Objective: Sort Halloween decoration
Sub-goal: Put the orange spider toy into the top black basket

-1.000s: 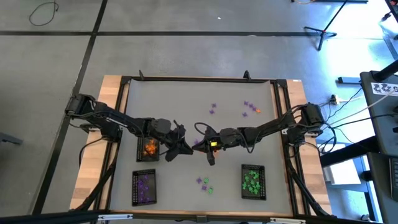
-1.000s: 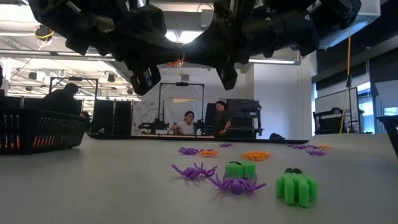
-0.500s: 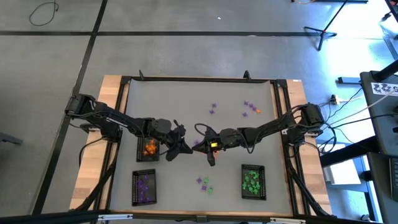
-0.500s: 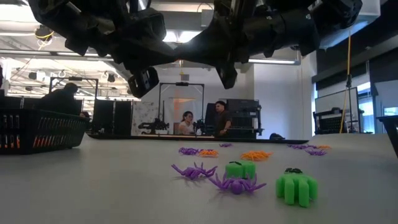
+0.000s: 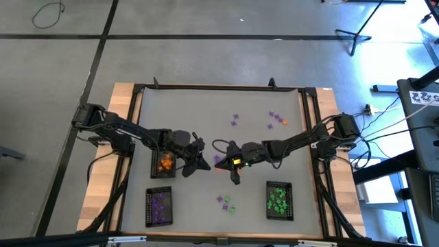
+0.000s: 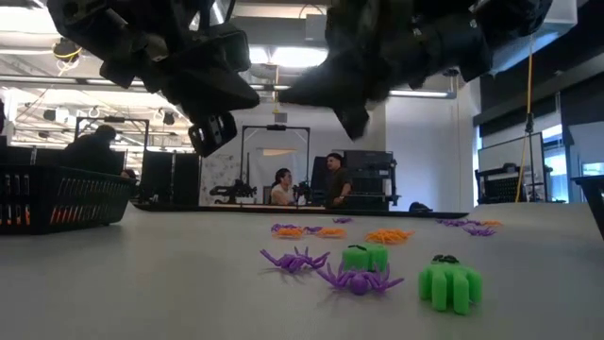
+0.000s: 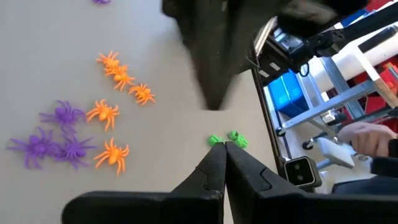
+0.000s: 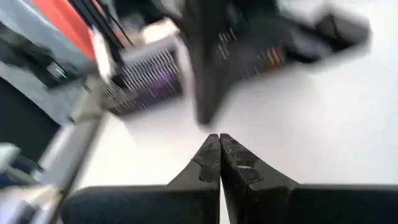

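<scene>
The Halloween decoration is tiny plastic spiders: an orange and purple cluster [image 7: 93, 127] on the grey table below both grippers, also in the high view [image 5: 219, 160]. A purple and green group [image 6: 363, 269] lies near the front, and a few more [image 5: 276, 118] lie far right. My left gripper [image 7: 224, 149] is shut and empty above the table centre [image 5: 199, 163], beside the orange tray. My right gripper [image 8: 219, 146] is shut and empty too, hovering just right of it [image 5: 234, 177]. Both hang clear of the table in the low view.
Three black mesh trays sit on the table: one with orange pieces [image 5: 164, 162] at the left gripper, one with purple [image 5: 159, 206] near left, one with green [image 5: 278, 200] near right. People sit in the room beyond the far edge [image 6: 307, 187].
The right gripper has barely moved, staying beside the left gripper near the table's centre. The left gripper has dropped slightly and eased toward the left. The right has stayed shut; the left was slightly open and has closed.
</scene>
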Robot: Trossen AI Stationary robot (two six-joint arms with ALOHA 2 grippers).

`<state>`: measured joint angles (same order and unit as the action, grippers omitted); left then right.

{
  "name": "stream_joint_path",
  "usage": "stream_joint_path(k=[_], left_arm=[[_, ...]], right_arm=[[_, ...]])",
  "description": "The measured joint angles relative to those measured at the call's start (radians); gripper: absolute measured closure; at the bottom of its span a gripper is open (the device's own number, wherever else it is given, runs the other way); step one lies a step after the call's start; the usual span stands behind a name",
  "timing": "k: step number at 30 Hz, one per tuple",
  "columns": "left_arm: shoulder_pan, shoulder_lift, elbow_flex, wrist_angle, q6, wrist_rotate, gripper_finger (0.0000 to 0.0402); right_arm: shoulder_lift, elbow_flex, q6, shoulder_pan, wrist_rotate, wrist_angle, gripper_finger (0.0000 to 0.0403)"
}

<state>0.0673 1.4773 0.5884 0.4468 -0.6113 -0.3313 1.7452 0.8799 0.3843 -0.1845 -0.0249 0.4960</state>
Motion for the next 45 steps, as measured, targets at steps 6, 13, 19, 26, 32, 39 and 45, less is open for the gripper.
stream_joint_path(k=[6, 13, 19, 26, 32, 39, 45], left_arm=[[0.0, 0.0, 0.0, -0.011, 0.003, 0.021, 0.0401], [0.0, 0.0, 0.0, -0.01, 0.038, 0.041, 0.0401], [-0.004, 0.0, 0.0, -0.013, 0.04, 0.068, 0.0399], [-0.005, 0.0, 0.0, -0.019, 0.038, 0.071, 0.0366], [-0.005, 0.0, 0.0, -0.019, 0.039, 0.085, 0.0361], [-0.001, 0.0, 0.0, -0.009, 0.045, 0.085, 0.036], [-0.001, 0.0, 0.0, -0.01, 0.045, 0.086, 0.036]], right_arm=[[0.0, -0.001, 0.004, 0.01, 0.008, -0.269, 0.0386], [0.0, -0.002, 0.032, 0.008, 0.018, -0.459, 0.0285], [0.0, -0.002, 0.03, 0.008, 0.068, -0.407, 0.0231], [0.038, -0.002, 0.029, 0.008, 0.075, -0.389, 0.0235], [0.1, -0.002, 0.028, 0.008, 0.075, -0.359, 0.0236], [0.135, 0.001, 0.026, 0.008, 0.097, -0.326, 0.0243], [0.137, 0.005, 0.025, 0.008, 0.12, -0.339, 0.0328]])
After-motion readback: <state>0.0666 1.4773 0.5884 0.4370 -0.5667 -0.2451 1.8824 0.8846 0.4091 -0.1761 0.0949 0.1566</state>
